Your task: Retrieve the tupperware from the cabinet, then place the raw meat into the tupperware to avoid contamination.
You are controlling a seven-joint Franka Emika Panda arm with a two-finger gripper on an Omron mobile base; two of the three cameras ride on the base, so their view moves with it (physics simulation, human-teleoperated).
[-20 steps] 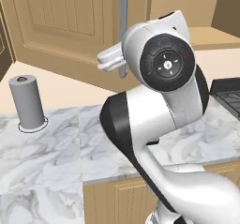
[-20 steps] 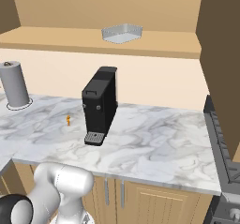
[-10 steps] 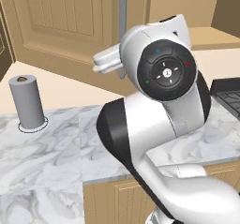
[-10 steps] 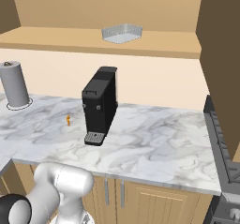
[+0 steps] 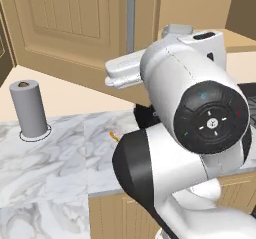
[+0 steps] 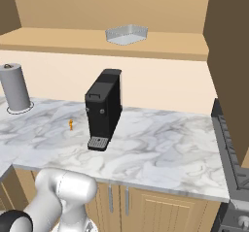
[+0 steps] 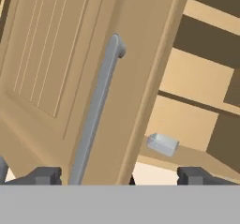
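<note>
Hand (image 7: 119, 175) now wide beside cabinet (image 7: 70, 78) handle (image 7: 96, 110).

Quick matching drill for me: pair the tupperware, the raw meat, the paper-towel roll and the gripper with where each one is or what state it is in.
1. tupperware
2. raw meat
3. paper-towel roll
4. gripper

A. on the counter left of the black coffee machine
B. jaws apart, at the cabinet door's handle
C. on the open cabinet's shelf
D. upright at the counter's far left

Pairs: 1-C, 2-A, 3-D, 4-B
</note>
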